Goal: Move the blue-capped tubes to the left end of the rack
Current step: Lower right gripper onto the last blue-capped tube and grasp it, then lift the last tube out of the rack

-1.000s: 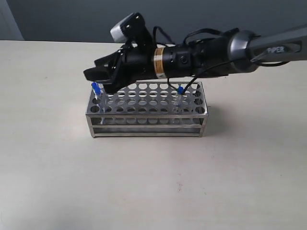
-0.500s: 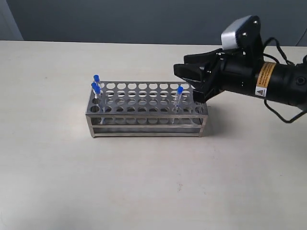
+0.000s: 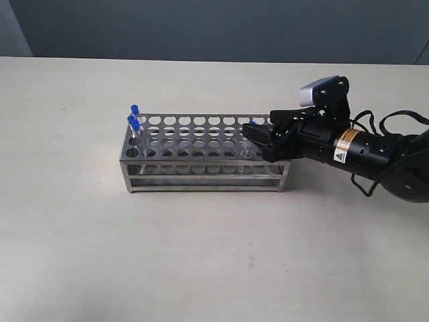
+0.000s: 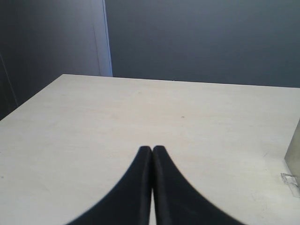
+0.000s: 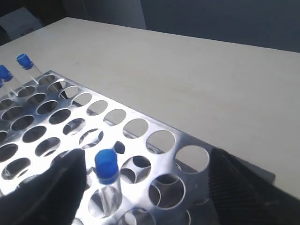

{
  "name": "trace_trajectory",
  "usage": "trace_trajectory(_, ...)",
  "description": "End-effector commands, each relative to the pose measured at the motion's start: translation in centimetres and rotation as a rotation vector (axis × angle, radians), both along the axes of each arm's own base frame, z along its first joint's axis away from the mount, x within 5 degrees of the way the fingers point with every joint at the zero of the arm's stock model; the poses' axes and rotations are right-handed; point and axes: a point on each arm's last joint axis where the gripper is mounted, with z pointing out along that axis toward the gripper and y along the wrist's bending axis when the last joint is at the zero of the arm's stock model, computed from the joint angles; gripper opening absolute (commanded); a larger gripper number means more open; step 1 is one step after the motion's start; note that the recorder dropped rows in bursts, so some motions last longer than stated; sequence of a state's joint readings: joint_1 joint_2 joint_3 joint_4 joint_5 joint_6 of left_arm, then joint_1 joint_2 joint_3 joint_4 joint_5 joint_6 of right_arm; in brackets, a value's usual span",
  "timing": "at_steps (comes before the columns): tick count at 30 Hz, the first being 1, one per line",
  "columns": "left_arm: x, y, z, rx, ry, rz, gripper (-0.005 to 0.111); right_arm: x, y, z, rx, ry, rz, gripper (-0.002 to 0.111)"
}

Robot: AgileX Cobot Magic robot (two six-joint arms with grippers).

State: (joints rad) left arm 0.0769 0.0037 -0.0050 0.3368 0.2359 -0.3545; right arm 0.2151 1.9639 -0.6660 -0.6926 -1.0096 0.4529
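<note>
Right gripper [image 3: 256, 142] is wide open, fingers on either side of one blue-capped tube [image 5: 107, 166] and not clamped on it. The tube stands upright in a hole near the right end of the rack [image 3: 201, 178]. Three other blue-capped tubes [image 3: 134, 123] stand at the rack's left end. Left gripper [image 4: 152, 154] is closed and empty, over the table [image 4: 93, 117].

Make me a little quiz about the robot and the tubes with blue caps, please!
1. True or false: a blue-capped tube stands between the open jaws of the right gripper.
2. How many blue-capped tubes stand at the left end of the rack? A one, B three, C four.
3. Fill in: the jaws of the left gripper are ____.
Key: 1 true; 2 B; 3 shut.
</note>
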Motion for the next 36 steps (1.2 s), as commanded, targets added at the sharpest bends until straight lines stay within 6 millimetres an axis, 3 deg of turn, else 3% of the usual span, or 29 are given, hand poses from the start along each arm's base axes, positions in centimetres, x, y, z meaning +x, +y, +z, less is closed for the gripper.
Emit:
trace_trajectory(1, 0.0, -0.1, -0.1, -0.006, -0.004, -0.008, 0.0, 0.2, 0.1, -0.1, 0.043, -0.034, 0.005, 0.069)
trace_trajectory(8, 0.0, -0.1, -0.1, -0.006, -0.004, -0.008, 0.0, 1.2, 1.3, -0.5, 0.002, -0.025, 0.037, 0.068)
trace_trajectory(10, 0.0, -0.1, -0.1, -0.006, -0.004, -0.008, 0.0, 1.2, 2.1, -0.6, -0.022, -0.007, 0.047, 0.06)
trace_trajectory(11, 0.0, -0.1, -0.1, -0.006, -0.004, -0.008, 0.0, 1.3, 2.3, -0.5, -0.023, -0.005, 0.047, 0.054)
trace_trajectory(16, 0.0, -0.1, -0.1, -0.006, -0.004, -0.008, 0.0, 1.3, 2.7, -0.4, 0.01, 0.017, 0.028, 0.001)
trace_trajectory(23, 0.0, -0.1, -0.1, -0.006, -0.004, -0.008, 0.0, 1.3, 2.7, 1.5, 0.04, -0.033, 0.027, 0.0)
trace_trajectory(33, 0.0, -0.1, -0.1, -0.006, -0.004, -0.008, 0.0, -0.1, 2.5, 9.5, 0.044, -0.243, 0.066, 0.0)
trace_trajectory(36, 0.0, -0.1, -0.1, -0.006, -0.004, -0.008, 0.0, -0.3, 3.6, 11.5, 0.068, -0.257, 0.113, 0.0)
